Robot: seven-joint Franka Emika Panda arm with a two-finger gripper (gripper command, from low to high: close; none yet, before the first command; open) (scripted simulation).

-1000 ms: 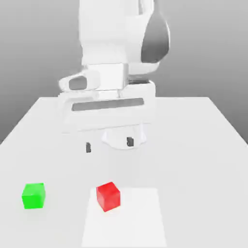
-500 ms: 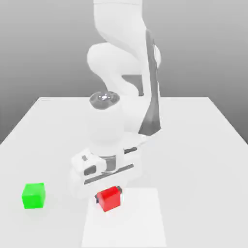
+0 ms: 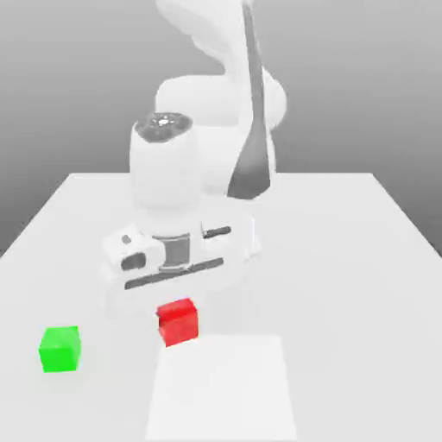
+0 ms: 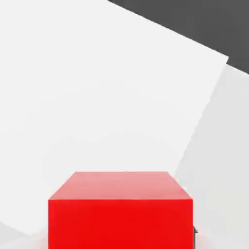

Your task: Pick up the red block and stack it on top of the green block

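red block (image 3: 178,321) lifted leftward, clamped in gripper (image 3: 179,312), nearer green block (image 3: 59,349)

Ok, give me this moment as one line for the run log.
phase: carry | red block at end effector, off the table | green block on table, toward exterior view's left | stack: not yet done

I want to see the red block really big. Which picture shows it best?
The hand view shows the red block best: it is close up, with its top and one side plain. The exterior view shows it small, just under the robot's hand, with the green block off toward the exterior view's left.
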